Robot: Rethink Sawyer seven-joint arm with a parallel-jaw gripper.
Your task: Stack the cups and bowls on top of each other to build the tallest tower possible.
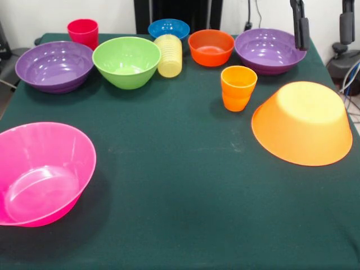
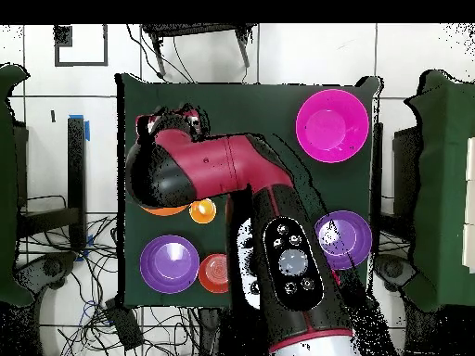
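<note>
In the front view a red cup point(image 1: 82, 32) stands at the far left and an orange cup point(image 1: 238, 88) right of centre. A pale yellow ribbed cup point(image 1: 169, 55) lies on its side by the green bowl point(image 1: 126, 61). Along the far side stand two purple bowls point(image 1: 54, 66) point(image 1: 270, 50), a blue bowl point(image 1: 169, 27) and an orange-red bowl point(image 1: 211, 47). A large orange bowl point(image 1: 302, 122) lies mouth down at the right. A large pink bowl point(image 1: 42, 174) sits upright at the near left. My gripper point(image 1: 301, 28) hangs high above the large orange bowl, empty.
A dark green cloth point(image 1: 180, 214) covers the table. In the overhead view my red arm point(image 2: 213, 171) hides much of the table. The pink bowl point(image 2: 332, 123), both purple bowls point(image 2: 169, 262) point(image 2: 345, 234), the orange-red bowl point(image 2: 214, 272) and the orange cup point(image 2: 202, 210) show around it.
</note>
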